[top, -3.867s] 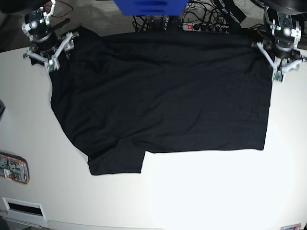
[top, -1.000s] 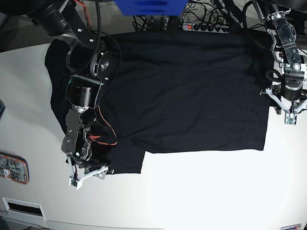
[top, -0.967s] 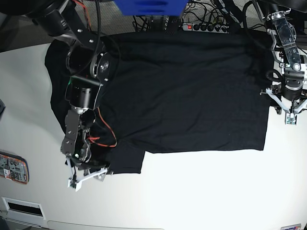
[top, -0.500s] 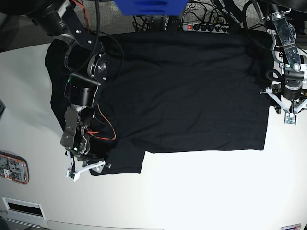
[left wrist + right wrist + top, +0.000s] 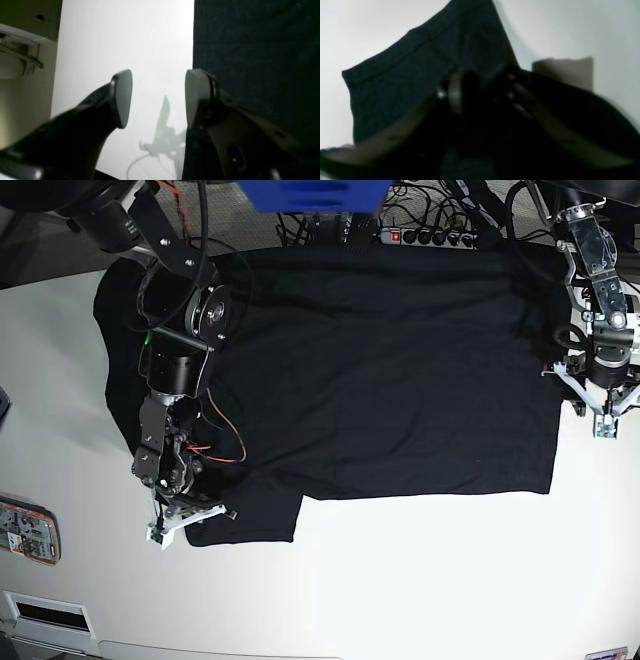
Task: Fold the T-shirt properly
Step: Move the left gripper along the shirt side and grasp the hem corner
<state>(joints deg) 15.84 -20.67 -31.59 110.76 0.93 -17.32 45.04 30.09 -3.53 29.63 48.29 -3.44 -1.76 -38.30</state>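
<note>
A white table (image 5: 420, 580) carries the work, with a power strip (image 5: 425, 236) and a tangle of cables behind its far edge and a blue object (image 5: 310, 195) above them. The black T-shirt (image 5: 380, 370) lies spread flat over most of the far half of the table, one short sleeve (image 5: 245, 520) pointing toward the near edge.

The right gripper (image 5: 185, 515) sits at that sleeve's outer corner; in its wrist view the jaws are drawn close with dark cloth bunched between them, so it appears to be pinching the sleeve hem, though blur hides how much fabric it has. The left gripper (image 5: 600, 405) hovers at the shirt's opposite side edge, its pads (image 5: 123, 98) well apart and holding nothing, one over bare table and one over cloth.

The step in hand looks like taking hold for the first fold. To do it well, the right gripper should have both layers of the hem before lifting, and lift gently. The left should come down astride the edge and close fully, so both sides travel together without dragging wrinkles.
</note>
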